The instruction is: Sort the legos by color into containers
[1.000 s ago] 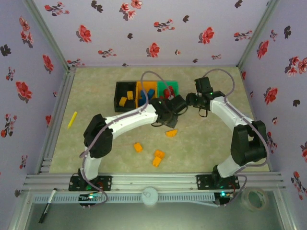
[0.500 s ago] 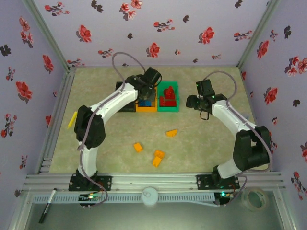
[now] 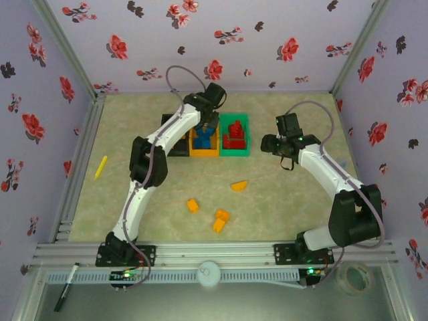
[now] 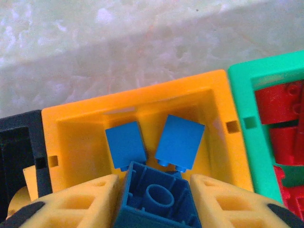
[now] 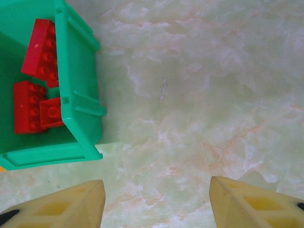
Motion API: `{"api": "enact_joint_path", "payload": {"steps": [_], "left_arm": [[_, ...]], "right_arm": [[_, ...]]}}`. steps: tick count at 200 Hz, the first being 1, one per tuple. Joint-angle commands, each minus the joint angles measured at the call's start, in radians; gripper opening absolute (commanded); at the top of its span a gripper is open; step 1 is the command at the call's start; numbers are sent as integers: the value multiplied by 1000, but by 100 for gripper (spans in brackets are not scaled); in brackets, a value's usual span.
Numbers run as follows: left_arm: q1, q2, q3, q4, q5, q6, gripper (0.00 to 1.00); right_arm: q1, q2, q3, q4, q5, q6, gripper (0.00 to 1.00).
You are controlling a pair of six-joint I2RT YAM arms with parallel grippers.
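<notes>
A blue brick (image 4: 154,202) sits clenched between the yellow fingers of the left gripper (image 4: 154,183) at the bottom centre of the left wrist view, poised over the open orange bin (image 4: 80,128). Two more blue bricks (image 4: 125,145) lie side by side on that bin's floor. The green bin (image 4: 242,142), joined on at the right of the frame, holds red bricks (image 4: 280,102). The black bin (image 4: 14,142) shows at the left edge.

From overhead, the three bins form a row at the upper centre of the table (image 3: 301,214), with the left arm reaching up to them from the lower left. Four loose orange bricks (image 3: 239,186) lie lower in the frame, well apart from the bins. The right gripper (image 5: 154,183) hangs released, its fingers spread wide over bare table just right of the green bin. A thin yellow stick (image 3: 100,166) lies near the table's left edge.
</notes>
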Motion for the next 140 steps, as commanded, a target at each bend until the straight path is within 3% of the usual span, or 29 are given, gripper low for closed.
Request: {"api": "enact_joint_path", "payload": {"steps": [1, 25, 56, 140], "left_arm": [[14, 2, 58, -62, -28, 13, 50], [18, -16, 51, -65, -34, 11, 63], [16, -108, -50, -31, -39, 5, 63], [-5, -608, -719, 199, -37, -91, 63]], "right_arm": [[8, -20, -18, -26, -3, 4, 61], [19, -12, -14, -20, -5, 7, 61], [45, -1, -6, -19, 2, 7, 61], [213, 27, -31, -58, 57, 16, 62]]}}
